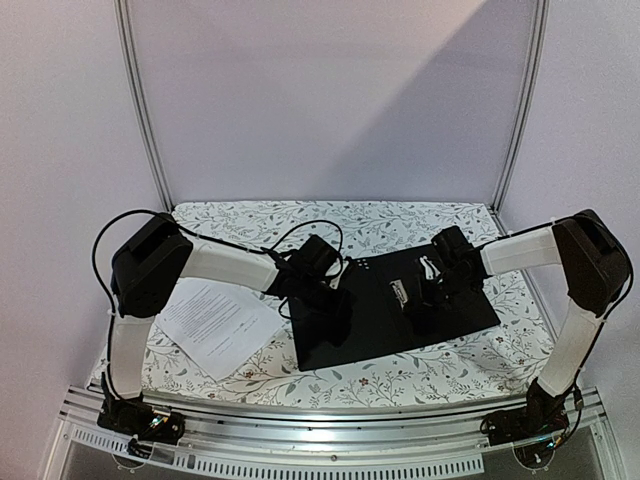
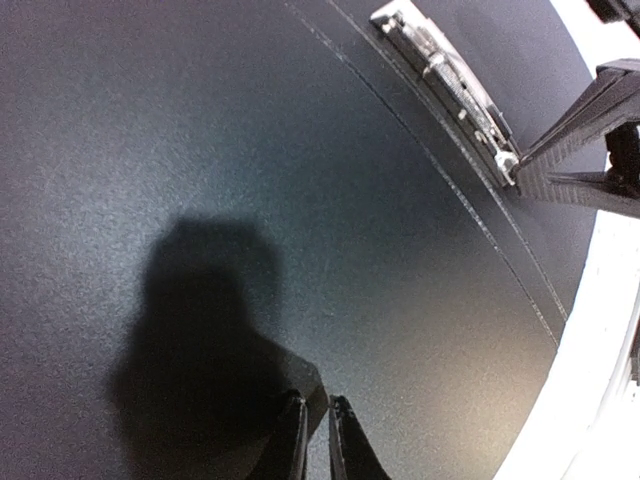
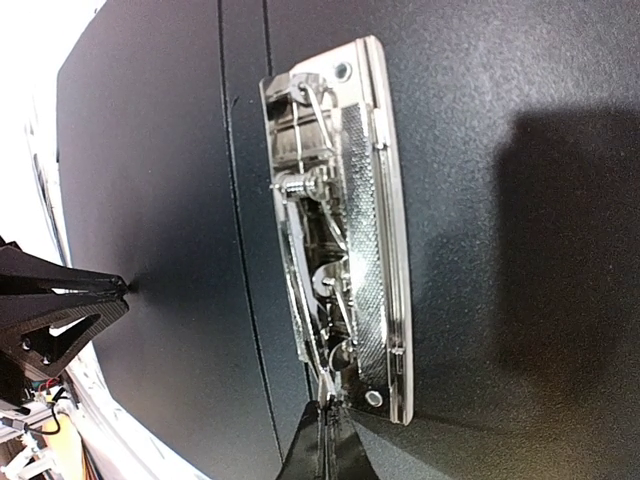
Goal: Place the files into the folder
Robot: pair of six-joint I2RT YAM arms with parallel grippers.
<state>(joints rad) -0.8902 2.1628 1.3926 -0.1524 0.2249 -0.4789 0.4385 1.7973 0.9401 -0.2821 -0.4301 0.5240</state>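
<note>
Files: white printed sheets were found lying flat near the near-left corner of the tabletop, partly under the left arm. Their right corner was noted just beside the folder's left edge; contact could not be determined.

Folder: it was recorded open, black inside facing up, from the middle of the tabletop toward the right edge. No sheet was seen on it.

Left claw: it was observed low over the folder's left half. The fingers were almost together, with only a narrow slit between them and nothing seen in it.

Right claw: it was seen over the folder's spine, with fingers pressed together. The tips were placed at one end of the metal clip that is riveted beside the spine. Whether a wire of the clip was pinched could not be told.

The far edge was seen bordered by a plain wall.
</note>
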